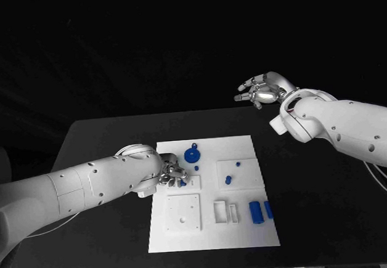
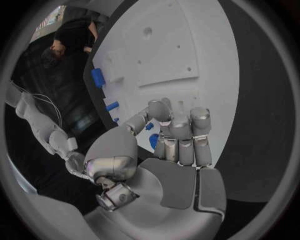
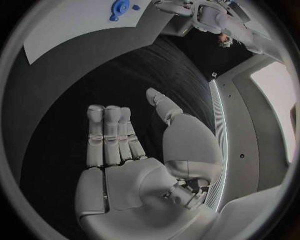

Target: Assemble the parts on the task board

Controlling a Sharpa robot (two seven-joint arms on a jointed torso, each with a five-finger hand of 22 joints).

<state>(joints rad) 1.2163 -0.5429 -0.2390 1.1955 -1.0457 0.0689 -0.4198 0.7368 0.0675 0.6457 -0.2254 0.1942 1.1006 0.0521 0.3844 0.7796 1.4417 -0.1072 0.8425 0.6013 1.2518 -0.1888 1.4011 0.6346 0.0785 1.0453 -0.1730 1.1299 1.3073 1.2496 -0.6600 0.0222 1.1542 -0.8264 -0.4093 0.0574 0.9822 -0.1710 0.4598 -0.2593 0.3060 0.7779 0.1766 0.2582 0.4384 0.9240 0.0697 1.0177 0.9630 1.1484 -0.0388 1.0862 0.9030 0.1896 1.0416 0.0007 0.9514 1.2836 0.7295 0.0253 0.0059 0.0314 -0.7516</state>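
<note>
White task board sits mid-table; left hand curls over a small blue part at its 9 o'clock, grip unclear. Right hand floats at 1 o'clock, fingers apart, empty.

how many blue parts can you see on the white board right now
8 small blue parts: a round disc with a small part just above it and a peg below it, two pegs mid-right, two cylinders lower right, one under the left hand. More may be hidden.

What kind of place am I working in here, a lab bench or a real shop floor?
Most likely a lab or test bench, not a shop floor: a bare black table in front of a dark backdrop, with one white task board carrying small blue parts for assembly practice.
</note>
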